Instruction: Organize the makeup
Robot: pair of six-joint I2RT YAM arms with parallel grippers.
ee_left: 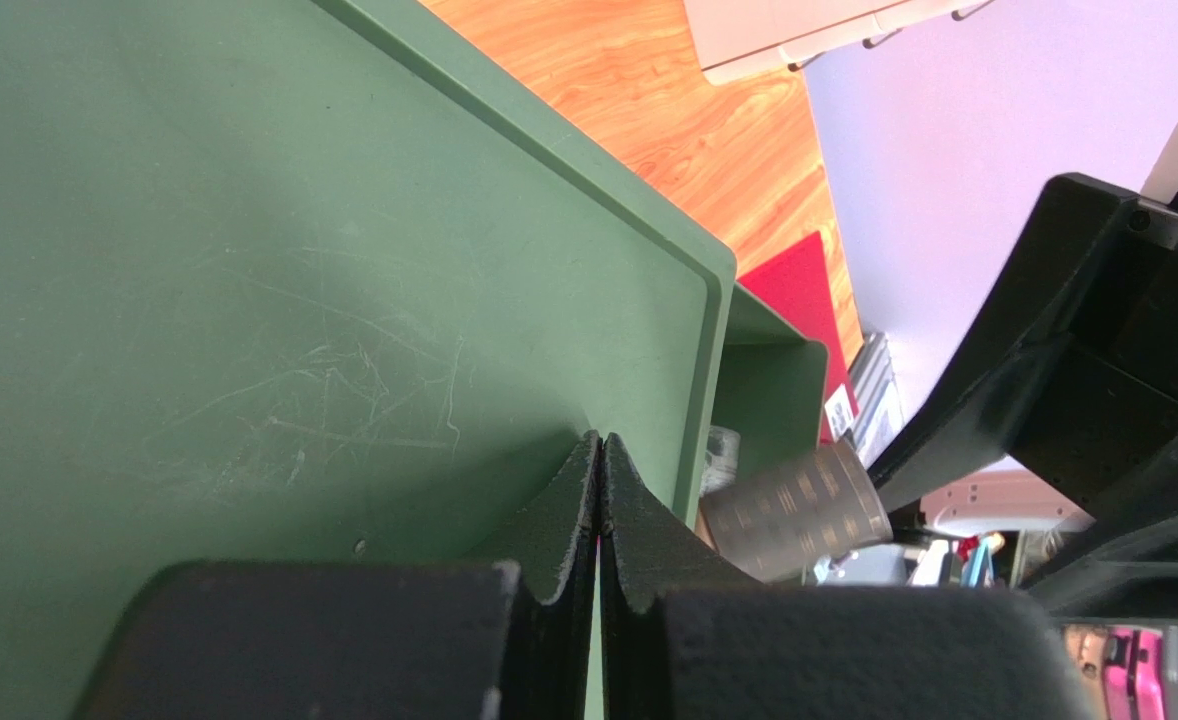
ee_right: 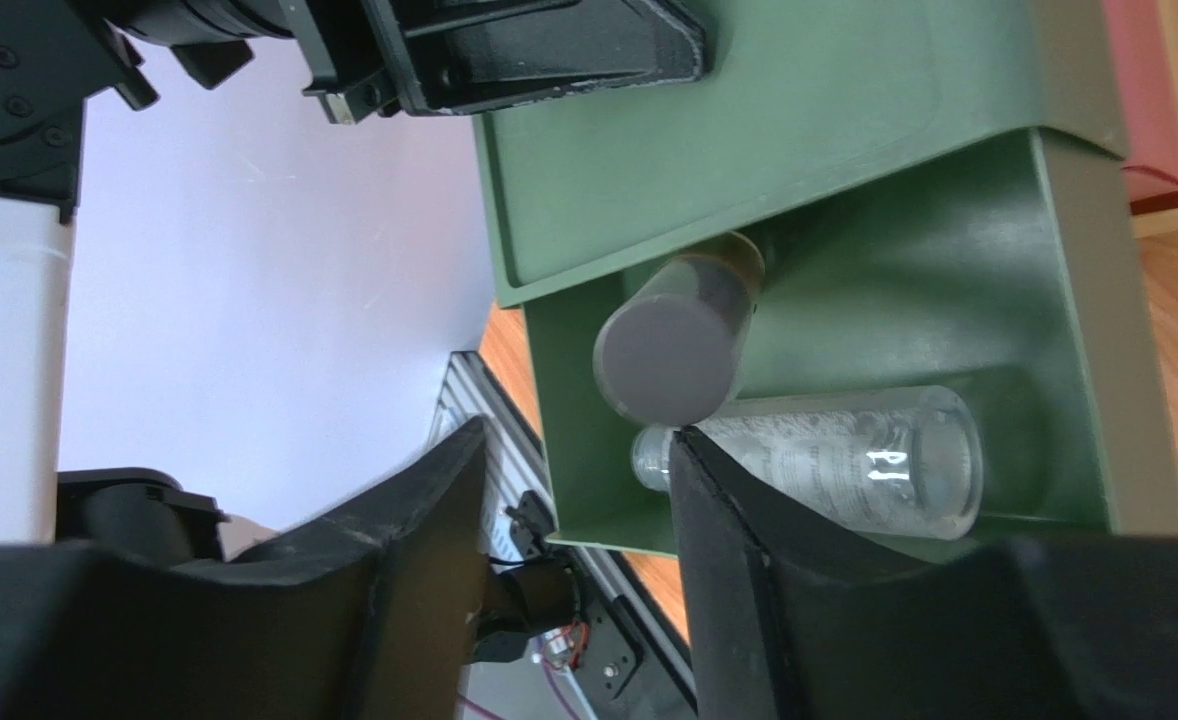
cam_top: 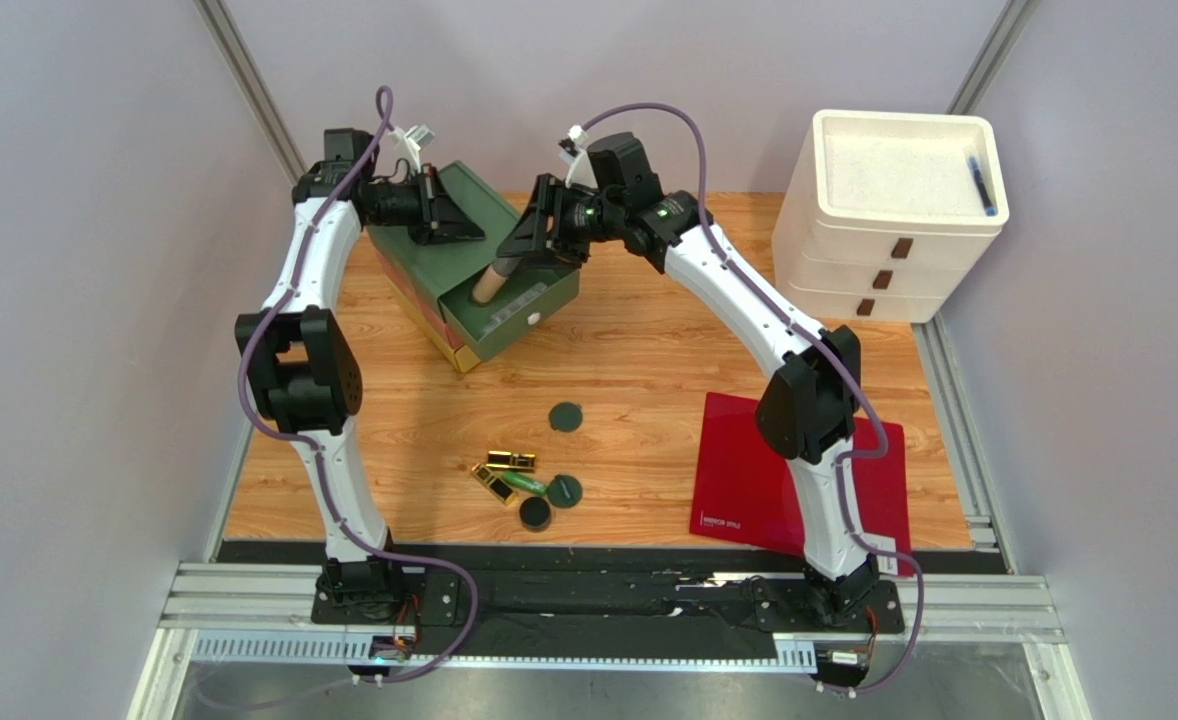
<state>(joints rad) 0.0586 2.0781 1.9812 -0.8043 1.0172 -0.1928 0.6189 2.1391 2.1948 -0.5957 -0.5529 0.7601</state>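
My right gripper (cam_top: pixel 544 236) hangs open over the open drawer (cam_top: pixel 528 312) of a green organizer box (cam_top: pixel 404 266). In the right wrist view the gripper (ee_right: pixel 573 450) holds nothing. Just beyond its fingertips a brown-capped tube (ee_right: pixel 678 353) leans on the drawer's (ee_right: pixel 1076 300) inner edge, over a clear tube (ee_right: pixel 836 458) lying flat. My left gripper (cam_top: pixel 439 210) is shut and empty, tips (ee_left: pixel 598 446) against the box top (ee_left: pixel 250 300). On the table lie three dark green compacts (cam_top: pixel 565 417) (cam_top: pixel 564 489) (cam_top: pixel 535 513), gold lipstick tubes (cam_top: pixel 513 458) and a green tube (cam_top: pixel 528 488).
A flat red sheet (cam_top: pixel 745 465) lies at the right front under the right arm. A white stack of drawers (cam_top: pixel 888 225) stands at the back right. The brown tube (ee_left: pixel 798 510) also shows in the left wrist view beside the right gripper's body.
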